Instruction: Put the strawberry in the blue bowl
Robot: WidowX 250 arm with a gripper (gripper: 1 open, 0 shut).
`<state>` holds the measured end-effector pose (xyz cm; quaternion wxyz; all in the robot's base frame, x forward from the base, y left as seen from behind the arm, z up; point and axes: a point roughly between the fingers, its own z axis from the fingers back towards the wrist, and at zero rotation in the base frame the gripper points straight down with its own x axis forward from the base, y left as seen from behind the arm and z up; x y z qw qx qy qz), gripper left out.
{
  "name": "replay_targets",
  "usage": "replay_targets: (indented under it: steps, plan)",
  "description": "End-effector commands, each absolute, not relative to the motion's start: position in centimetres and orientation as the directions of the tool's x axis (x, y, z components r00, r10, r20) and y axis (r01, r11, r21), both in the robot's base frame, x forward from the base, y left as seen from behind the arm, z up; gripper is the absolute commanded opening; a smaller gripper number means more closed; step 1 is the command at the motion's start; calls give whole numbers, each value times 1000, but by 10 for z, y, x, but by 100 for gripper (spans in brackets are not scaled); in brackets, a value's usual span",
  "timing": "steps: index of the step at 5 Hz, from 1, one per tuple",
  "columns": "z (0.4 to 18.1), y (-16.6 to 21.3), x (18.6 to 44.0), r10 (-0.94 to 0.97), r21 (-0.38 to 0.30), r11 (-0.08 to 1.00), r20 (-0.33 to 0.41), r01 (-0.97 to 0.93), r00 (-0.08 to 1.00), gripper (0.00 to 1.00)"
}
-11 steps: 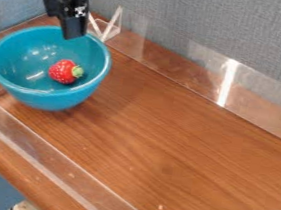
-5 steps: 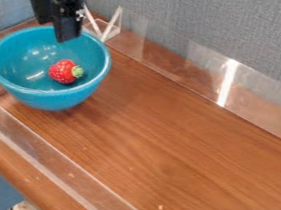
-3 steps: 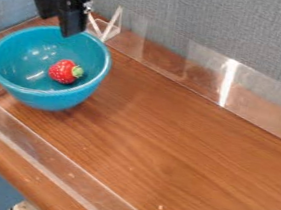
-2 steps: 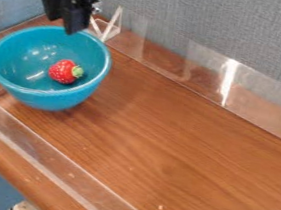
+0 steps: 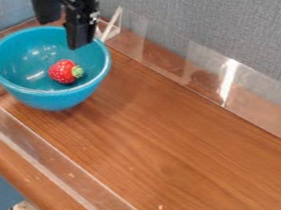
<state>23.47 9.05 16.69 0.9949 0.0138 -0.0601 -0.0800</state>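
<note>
Wide bare stretch of wooden table (image 5: 190, 146) across the middle and right, open to approach from above and from the near side. Blocked at far left by a blue bowl (image 5: 25, 86), sitting close to the table's left corner, with a strawberry (image 5: 65, 71) inside on its right half. Directly over the bowl's far rim hangs a black gripper (image 5: 76, 37), pointing down, taking up the air there. Fenced along the back and front edges by low clear plastic walls (image 5: 229, 81), with upright panels rising at the back right. Closed off behind by a grey textured wall (image 5: 226, 20).
</note>
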Motion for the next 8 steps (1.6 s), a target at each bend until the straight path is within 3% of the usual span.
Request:
replay_targets:
  steps: [1, 5, 8]
  plan:
    - [174, 90, 236, -127, 65, 991, 161, 118, 979, 100]
    - [166, 106, 239, -56, 53, 997, 146, 49, 988, 100]
    - [160, 74, 252, 2, 54, 999, 128, -9, 992, 100]
